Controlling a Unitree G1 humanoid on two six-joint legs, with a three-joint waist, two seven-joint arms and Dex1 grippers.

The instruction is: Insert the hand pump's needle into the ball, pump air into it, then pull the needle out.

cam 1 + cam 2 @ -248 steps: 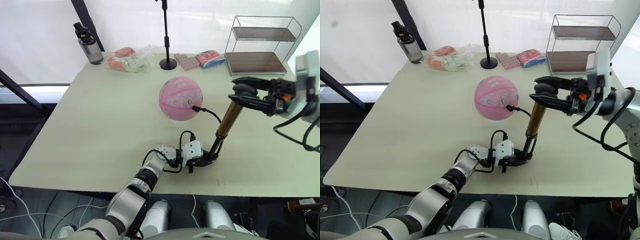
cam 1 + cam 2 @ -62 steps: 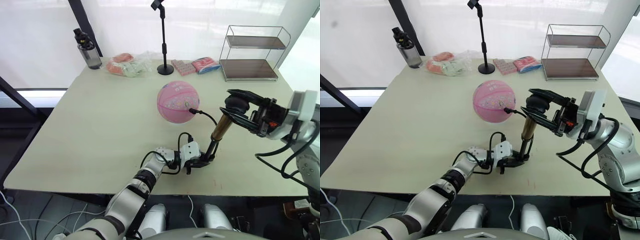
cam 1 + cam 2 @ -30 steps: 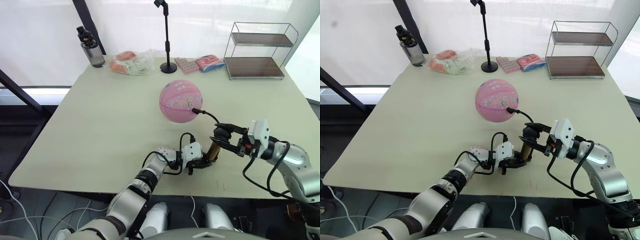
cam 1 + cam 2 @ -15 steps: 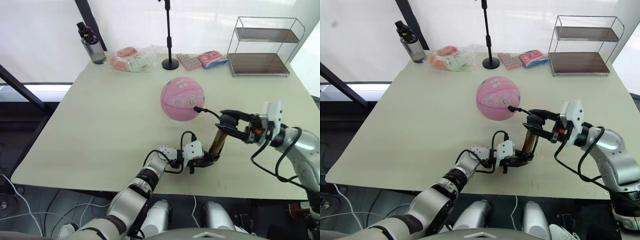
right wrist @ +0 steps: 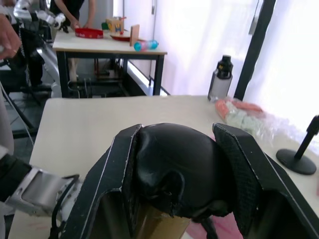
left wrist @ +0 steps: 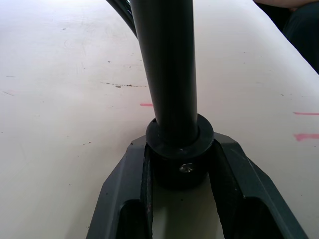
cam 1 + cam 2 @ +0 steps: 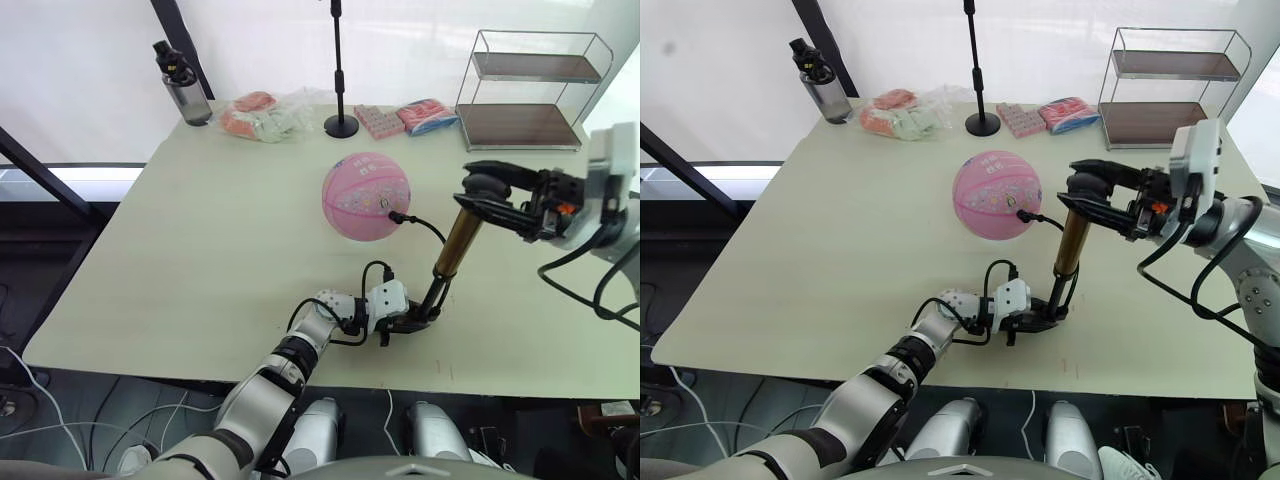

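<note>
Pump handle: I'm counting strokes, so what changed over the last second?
The right gripper, shut on the T-handle, raised it from low near the table, extending the hand pump. The left gripper still clamps the pump's base; needle remains in the ball.

The ball [image 7: 366,196] bears pale lettering, too small to read.

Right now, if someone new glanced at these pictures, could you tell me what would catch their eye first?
The pink ball in the middle of the table stands out first, with a thin black hose plugged into its side. Beside it, the gold hand pump stands tilted: the left claw clamps its black foot on the tabletop, while the right claw grips the black handle at its top.
</note>
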